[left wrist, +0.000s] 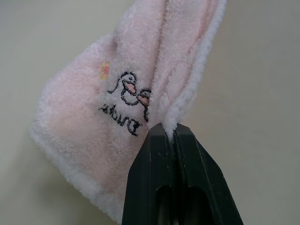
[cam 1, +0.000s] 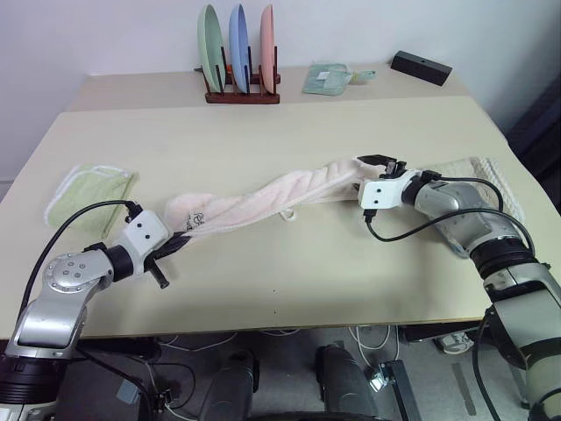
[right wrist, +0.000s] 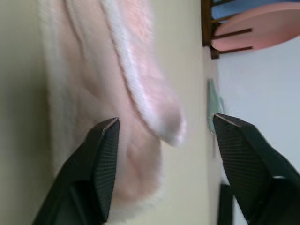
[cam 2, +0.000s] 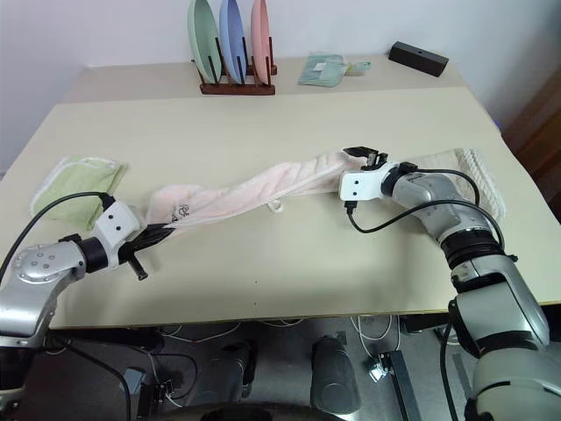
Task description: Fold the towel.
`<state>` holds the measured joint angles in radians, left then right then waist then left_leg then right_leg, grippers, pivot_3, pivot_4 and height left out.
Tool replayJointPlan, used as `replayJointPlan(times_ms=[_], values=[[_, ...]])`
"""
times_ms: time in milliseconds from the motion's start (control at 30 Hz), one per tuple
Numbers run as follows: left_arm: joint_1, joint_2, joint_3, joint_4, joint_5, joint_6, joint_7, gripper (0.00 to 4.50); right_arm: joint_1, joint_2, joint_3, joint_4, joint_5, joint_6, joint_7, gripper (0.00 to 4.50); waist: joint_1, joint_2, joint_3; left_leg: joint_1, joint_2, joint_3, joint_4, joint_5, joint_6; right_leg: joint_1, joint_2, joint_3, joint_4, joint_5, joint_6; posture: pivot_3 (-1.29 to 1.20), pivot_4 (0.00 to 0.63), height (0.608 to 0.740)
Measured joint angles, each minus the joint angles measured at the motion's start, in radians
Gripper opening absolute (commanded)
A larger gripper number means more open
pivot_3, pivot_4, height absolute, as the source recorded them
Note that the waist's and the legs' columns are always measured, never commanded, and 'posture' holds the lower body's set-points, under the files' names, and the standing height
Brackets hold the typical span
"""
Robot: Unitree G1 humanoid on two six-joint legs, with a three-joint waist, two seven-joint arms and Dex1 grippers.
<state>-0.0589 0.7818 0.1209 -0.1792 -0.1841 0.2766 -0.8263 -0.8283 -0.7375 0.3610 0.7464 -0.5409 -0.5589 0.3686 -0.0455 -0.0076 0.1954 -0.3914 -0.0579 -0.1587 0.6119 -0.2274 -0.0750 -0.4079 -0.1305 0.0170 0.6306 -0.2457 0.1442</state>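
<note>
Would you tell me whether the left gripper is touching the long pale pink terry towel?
Touching: the left wrist view shows the left gripper, jaws shut, pinching the towel's white edge.

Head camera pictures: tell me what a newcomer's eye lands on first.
A long pink towel lies twisted like a rope across the middle of the table. The left gripper is shut on the towel's end beside an embroidered duck, while the right gripper stands open at the other end. At the table's far edge stands a rack of three plates.
</note>
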Motion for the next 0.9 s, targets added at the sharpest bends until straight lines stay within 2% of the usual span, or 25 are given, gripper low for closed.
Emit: replayJointPlan(times_ms=[333,633,733,800,867,900], values=[[-0.033,-0.004,-0.031,0.01,0.002,-0.008,0.002,0.0,-0.134,0.059,0.064,0.203,-0.126,-0.008,-0.152,2.9,-0.002,0.0,0.0,0.0,0.001,0.001,0.0,0.0,0.0,-0.001,0.001,0.001,0.0,0.0,0.0,0.0,0.15,0.74],[-0.014,-0.006,-0.03,0.007,0.002,-0.006,0.008,0.0,-0.197,0.119,0.126,0.355,-0.193,-0.055,-0.252,2.9,-0.004,0.0,0.0,0.0,0.001,0.001,0.0,0.0,0.0,-0.001,0.001,0.002,0.0,0.001,-0.001,0.0,0.15,0.74],[-0.014,-0.006,-0.03,0.003,0.002,-0.005,0.012,0.0,-0.214,0.135,0.129,0.378,-0.201,-0.063,-0.285,2.02,-0.007,0.0,0.0,0.0,0.001,0.001,0.0,0.0,0.0,-0.001,0.002,0.002,0.0,0.001,-0.001,0.0,0.15,0.74],[-0.012,-0.006,-0.03,-0.002,0.002,-0.003,0.015,0.0,-0.214,0.137,0.132,0.385,-0.203,-0.068,-0.294,1.14,-0.009,0.0,0.0,0.0,0.001,0.001,0.0,0.0,0.0,-0.001,0.002,0.002,0.0,0.001,-0.001,0.0,0.15,0.74],[-0.007,-0.006,-0.03,-0.008,0.002,-0.001,0.02,0.0,-0.214,0.143,0.134,0.394,-0.203,-0.078,-0.303,0.01,-0.011,0.0,0.0,0.0,0.001,0.001,0.0,0.0,0.0,-0.001,0.002,0.002,0.0,0.001,-0.001,0.0,0.15,0.74],[-0.004,-0.006,-0.03,-0.013,0.002,0.0,0.021,0.0,-0.214,0.143,0.135,0.394,-0.203,-0.084,-0.305,0.01,-0.013,0.0,0.0,0.0,0.001,0.001,0.0,0.0,0.0,-0.001,0.002,0.002,0.0,0.001,-0.001,0.0,0.15,0.74]])
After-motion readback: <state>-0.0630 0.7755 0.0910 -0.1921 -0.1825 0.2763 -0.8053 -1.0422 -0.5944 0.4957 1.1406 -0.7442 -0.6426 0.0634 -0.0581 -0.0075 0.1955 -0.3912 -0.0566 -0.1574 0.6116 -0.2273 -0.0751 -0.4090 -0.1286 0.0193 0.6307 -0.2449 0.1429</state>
